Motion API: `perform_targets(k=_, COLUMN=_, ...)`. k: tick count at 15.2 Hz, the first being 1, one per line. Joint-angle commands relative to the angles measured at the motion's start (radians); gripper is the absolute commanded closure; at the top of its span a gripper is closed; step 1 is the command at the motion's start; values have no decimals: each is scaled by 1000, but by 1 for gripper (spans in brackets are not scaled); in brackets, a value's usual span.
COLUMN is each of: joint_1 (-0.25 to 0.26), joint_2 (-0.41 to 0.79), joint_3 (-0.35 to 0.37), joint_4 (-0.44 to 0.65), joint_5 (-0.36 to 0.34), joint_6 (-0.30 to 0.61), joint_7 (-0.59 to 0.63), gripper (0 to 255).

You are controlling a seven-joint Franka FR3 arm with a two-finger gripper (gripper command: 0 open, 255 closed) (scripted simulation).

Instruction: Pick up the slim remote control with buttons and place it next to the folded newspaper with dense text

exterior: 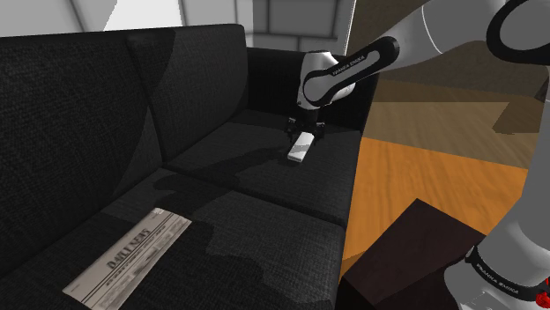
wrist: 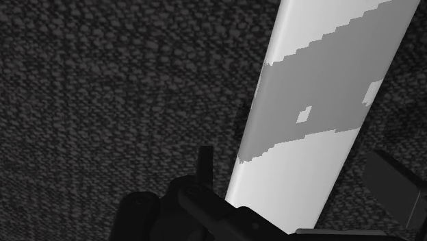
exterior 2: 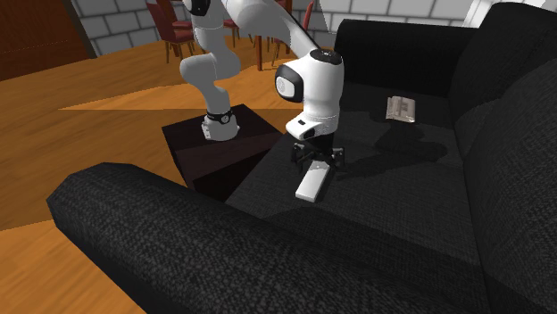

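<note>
Remote control (exterior: 300,147), slim and white, is lying on the black sofa cushion (exterior: 247,163), well apart from the folded newspaper (exterior: 132,260), with the pincer (exterior: 304,132) standing wide astride one end, not touching, and is looking light, stiff and slick, asking for a pinch across its narrow sides.

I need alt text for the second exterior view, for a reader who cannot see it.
A white robot arm reaches down, its black gripper at one end of a slim white remote control lying on a black sofa seat. A folded newspaper lies farther along the seat; the arm's dark stand is beside the sofa.
</note>
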State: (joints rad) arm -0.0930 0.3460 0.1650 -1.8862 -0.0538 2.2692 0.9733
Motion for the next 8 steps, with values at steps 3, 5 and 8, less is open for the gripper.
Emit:
perform_targets(k=3, joint_1=0, joint_2=0, joint_3=0, joint_4=0, joint_5=0, joint_6=0, joint_7=0, gripper=0)
perform_targets(k=5, joint_1=0, joint_2=0, joint_3=0, joint_4=0, joint_5=0, joint_6=0, joint_7=0, gripper=255)
perform_targets(k=8, joint_1=0, joint_2=1, joint_3=0, joint_4=1, joint_5=0, joint_6=0, joint_7=0, gripper=255)
